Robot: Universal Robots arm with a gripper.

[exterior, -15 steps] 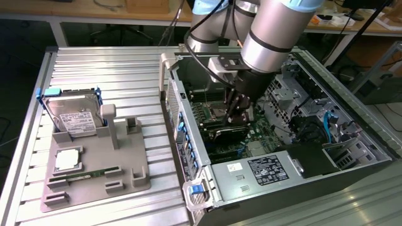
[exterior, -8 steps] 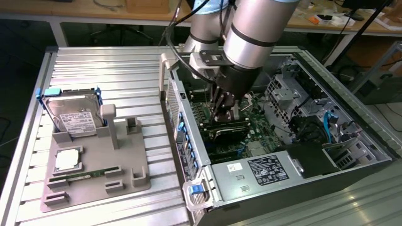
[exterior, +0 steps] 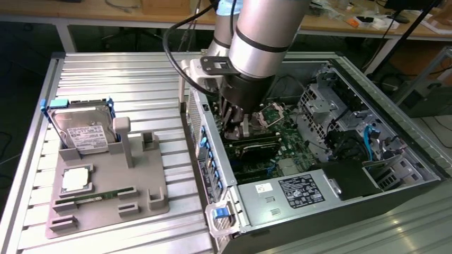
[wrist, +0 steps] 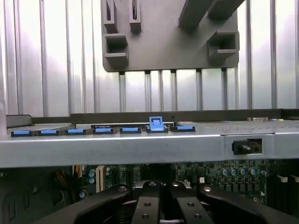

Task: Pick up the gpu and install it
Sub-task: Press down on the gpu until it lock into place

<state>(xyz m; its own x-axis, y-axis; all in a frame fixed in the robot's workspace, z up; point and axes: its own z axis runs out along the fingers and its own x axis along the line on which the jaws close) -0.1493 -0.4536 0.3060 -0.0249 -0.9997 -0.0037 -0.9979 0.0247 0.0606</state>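
Closed gripper (exterior: pixel 236 127) inside the open case (exterior: pixel 395 180), black-topped gpu (exterior: pixel 254 144) seated on the green motherboard (exterior: pixel 282 132) just below it

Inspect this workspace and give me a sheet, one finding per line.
Surface: ribbed metal table, carrying a grey holder and an open computer case.
Job's things: gpu lies inside the case on the green board, directly under the gripper; whether they touch cannot be told.
Clutter: hard drive, square chip and memory stick sit in the holder.
Grippers: down inside the case, fingers shut.
Cables: black cable loops off the arm; blue cable inside the case.
Surroundings: workbench behind the table.
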